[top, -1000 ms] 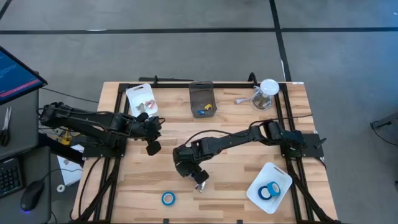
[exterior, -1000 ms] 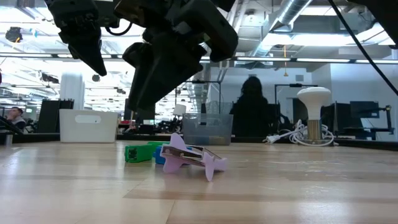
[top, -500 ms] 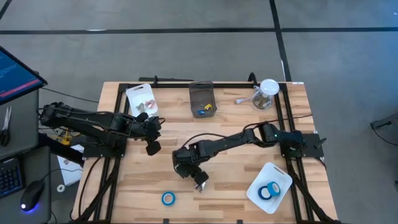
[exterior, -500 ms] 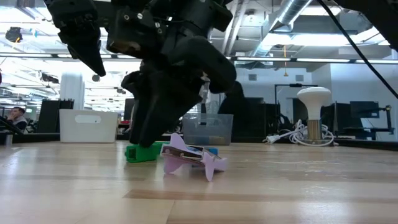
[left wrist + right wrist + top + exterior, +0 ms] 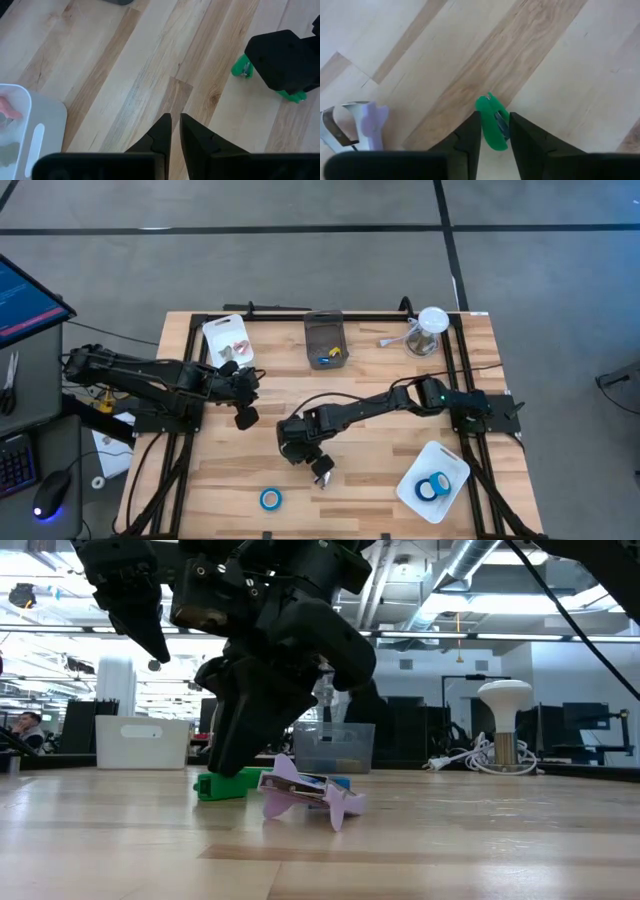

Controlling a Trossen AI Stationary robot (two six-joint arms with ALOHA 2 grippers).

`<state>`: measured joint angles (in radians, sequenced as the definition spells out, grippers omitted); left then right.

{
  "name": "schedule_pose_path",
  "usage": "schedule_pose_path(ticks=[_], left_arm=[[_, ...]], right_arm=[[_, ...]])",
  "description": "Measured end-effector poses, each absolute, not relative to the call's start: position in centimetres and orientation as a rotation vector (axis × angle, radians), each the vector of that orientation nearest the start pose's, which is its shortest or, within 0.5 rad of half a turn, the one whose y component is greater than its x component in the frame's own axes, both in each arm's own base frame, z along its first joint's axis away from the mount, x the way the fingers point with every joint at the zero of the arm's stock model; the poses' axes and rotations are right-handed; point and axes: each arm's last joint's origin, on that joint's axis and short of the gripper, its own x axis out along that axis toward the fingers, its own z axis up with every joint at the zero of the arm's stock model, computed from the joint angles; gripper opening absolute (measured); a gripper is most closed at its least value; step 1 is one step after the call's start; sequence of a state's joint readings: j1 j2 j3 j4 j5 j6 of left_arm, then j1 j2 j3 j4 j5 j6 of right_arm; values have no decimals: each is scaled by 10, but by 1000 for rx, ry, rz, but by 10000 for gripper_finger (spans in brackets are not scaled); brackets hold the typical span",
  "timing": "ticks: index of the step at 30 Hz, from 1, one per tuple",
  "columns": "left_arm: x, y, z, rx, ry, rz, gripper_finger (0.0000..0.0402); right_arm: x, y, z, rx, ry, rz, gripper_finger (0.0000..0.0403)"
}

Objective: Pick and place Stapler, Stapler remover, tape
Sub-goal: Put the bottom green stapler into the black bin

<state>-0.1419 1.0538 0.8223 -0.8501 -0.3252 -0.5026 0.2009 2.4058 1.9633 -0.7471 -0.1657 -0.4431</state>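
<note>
Over on the left, your left gripper (image 5: 243, 417) hangs above bare wood with its fingers pressed together, holding nothing, well apart from the work. At mid-table your right gripper (image 5: 492, 131) is down on the green stapler (image 5: 491, 124), a finger on either side of its narrow body, so its long axis runs across the jaws; whether they grip it yet you cannot tell. Just beside it lies the lavender staple remover (image 5: 357, 123).
</note>
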Motion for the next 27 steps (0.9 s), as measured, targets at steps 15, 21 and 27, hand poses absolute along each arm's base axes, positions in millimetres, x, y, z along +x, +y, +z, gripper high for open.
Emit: schedule_pose_path(ticks=[15, 21, 27], left_arm=[[185, -17, 251, -201, 985, 423, 30], [185, -17, 251, -201, 986, 423, 30], [185, -17, 251, -200, 987, 423, 30]], right_arm=[[492, 104, 159, -441, 1099, 578, 89], [491, 107, 159, -452, 1109, 595, 125], [491, 109, 160, -466, 1092, 609, 171]])
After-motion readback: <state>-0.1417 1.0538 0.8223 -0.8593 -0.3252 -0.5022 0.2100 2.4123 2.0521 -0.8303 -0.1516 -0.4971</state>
